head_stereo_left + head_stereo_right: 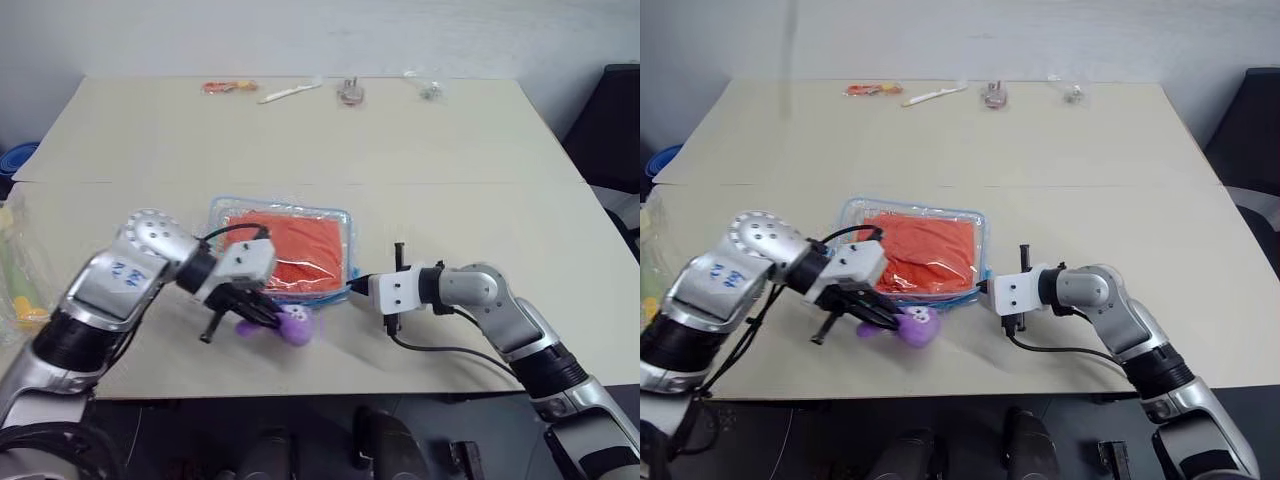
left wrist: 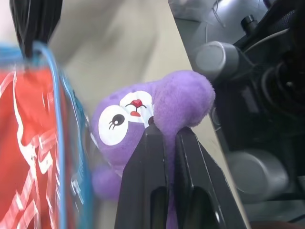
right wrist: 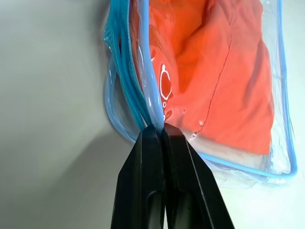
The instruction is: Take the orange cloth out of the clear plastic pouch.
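The clear plastic pouch point(image 1: 224, 209) with light blue trim lies flat near the table's middle. The orange cloth point(image 1: 295, 250) is inside it, seen through the plastic. My right gripper point(image 3: 159, 128) is shut on the pouch's blue-trimmed edge at its right end, as also seen from the head point(image 1: 356, 286). A purple plush toy point(image 1: 294, 326) lies just in front of the pouch. My left gripper point(image 2: 166, 131) is shut on a limb of this toy, beside the pouch's front edge.
Small items lie along the table's far edge: an orange-red packet point(image 1: 228, 87), a white stick point(image 1: 290, 92), a small metal piece point(image 1: 350, 93) and a tiny clear bag point(image 1: 430, 88). A clear bag with a yellow-green toy point(image 1: 15, 280) sits at far left. A black chair point(image 1: 612, 120) stands right.
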Motion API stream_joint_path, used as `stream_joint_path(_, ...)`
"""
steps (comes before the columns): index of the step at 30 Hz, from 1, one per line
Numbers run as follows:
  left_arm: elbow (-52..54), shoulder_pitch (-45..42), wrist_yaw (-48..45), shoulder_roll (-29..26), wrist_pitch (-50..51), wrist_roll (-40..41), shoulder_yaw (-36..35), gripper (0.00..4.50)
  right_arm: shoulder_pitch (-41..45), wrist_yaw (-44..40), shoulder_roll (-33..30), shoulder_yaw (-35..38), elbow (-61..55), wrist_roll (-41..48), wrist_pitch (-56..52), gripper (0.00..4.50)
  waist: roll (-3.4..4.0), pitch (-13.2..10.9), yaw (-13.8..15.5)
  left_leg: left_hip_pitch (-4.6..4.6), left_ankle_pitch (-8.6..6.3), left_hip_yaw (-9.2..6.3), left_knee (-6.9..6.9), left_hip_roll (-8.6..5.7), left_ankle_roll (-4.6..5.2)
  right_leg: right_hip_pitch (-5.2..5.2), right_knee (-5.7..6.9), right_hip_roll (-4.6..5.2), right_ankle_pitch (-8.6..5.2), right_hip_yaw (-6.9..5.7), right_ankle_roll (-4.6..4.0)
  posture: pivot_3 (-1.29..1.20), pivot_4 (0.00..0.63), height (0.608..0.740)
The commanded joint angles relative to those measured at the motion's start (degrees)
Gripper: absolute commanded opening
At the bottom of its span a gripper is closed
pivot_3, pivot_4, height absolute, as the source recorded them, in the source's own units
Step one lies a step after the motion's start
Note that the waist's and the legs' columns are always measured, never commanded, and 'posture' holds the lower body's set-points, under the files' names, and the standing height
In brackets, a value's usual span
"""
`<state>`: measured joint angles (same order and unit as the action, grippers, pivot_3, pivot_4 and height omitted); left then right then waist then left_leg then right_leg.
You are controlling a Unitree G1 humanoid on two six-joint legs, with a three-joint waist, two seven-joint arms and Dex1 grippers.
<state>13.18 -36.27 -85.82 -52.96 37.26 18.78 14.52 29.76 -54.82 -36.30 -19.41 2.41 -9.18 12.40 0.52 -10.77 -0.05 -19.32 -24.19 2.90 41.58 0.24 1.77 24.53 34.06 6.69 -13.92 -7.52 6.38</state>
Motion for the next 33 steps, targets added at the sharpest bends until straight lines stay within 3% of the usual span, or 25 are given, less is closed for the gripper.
stream_joint_path(1,3.63,3.11,0.22,-3.73,1.05,2.68,-4.63,0.01,-0.32,0.48,-1.83,3.03,-0.11,0.95,0.54,0.00,0.01,-0.01,-0.04,0.00,0.00,0.00,0.00,0.00,0.00,0.00,0.00,0.00,0.00,0.00,0.00,0.00,0.150,0.740)
stream_joint_path(11,0.88,14.40,4.27,-14.63,3.33,5.70,-20.27,0.01,-3.29,-0.50,-7.05,6.22,-2.69,2.74,3.48,0.00,0.15,-0.10,-0.19,0.00,0.00,0.02,-0.07,0.02,-0.01,0.03,-0.03,-0.02,-0.01,0.01,-0.01,0.00,0.150,0.740)
stream_joint_path(16,-5.91,21.25,3.68,-18.72,-2.88,4.00,-27.12,0.01,-4.21,-1.06,-9.10,7.39,-2.33,3.90,5.32,0.00,0.21,-0.13,-0.18,0.07,-0.01,0.09,-0.17,0.03,-0.01,0.02,-0.07,-0.04,-0.01,0.04,-0.02,0.00,0.150,0.740)
stream_joint_path(22,-13.14,19.41,6.92,-17.72,-6.74,2.67,-25.90,0.01,-2.90,-1.76,-9.29,6.92,-0.97,4.51,7.05,0.00,0.22,-0.14,-0.17,0.06,-0.01,0.20,-0.18,-0.05,-0.02,0.02,-0.07,-0.04,-0.01,0.03,-0.02,0.00,0.150,0.740)
stream_joint_path(27,-9.62,18.28,8.66,-15.40,-4.23,4.40,-23.35,0.01,-2.32,-2.00,-8.34,6.12,-0.74,4.53,6.98,0.00,0.22,-0.14,-0.18,0.06,-0.01,0.46,-0.19,-0.08,-0.02,0.03,-0.07,-0.03,-0.01,0.03,-0.02,0.00,0.150,0.740)
stream_joint_path(30,-8.19,17.97,9.10,-14.86,-2.00,5.64,-22.79,0.84,-2.66,-2.26,-8.18,6.18,-1.46,5.11,6.42,0.00,0.22,-0.15,-0.22,0.06,-0.01,0.63,-0.21,-0.06,-0.02,0.05,-0.07,-0.04,-0.01,0.04,-0.02,0.00,0.150,0.740)
stream_joint_path(33,-7.22,18.81,7.89,-15.35,-0.93,7.11,-23.22,1.73,-3.02,-2.91,-8.14,6.41,-2.39,6.32,5.01,0.64,0.22,-0.14,-0.23,0.08,-0.01,0.66,-0.22,-0.02,-0.02,0.05,-0.06,-0.05,-0.01,0.07,-0.02,0.00,0.150,0.740)
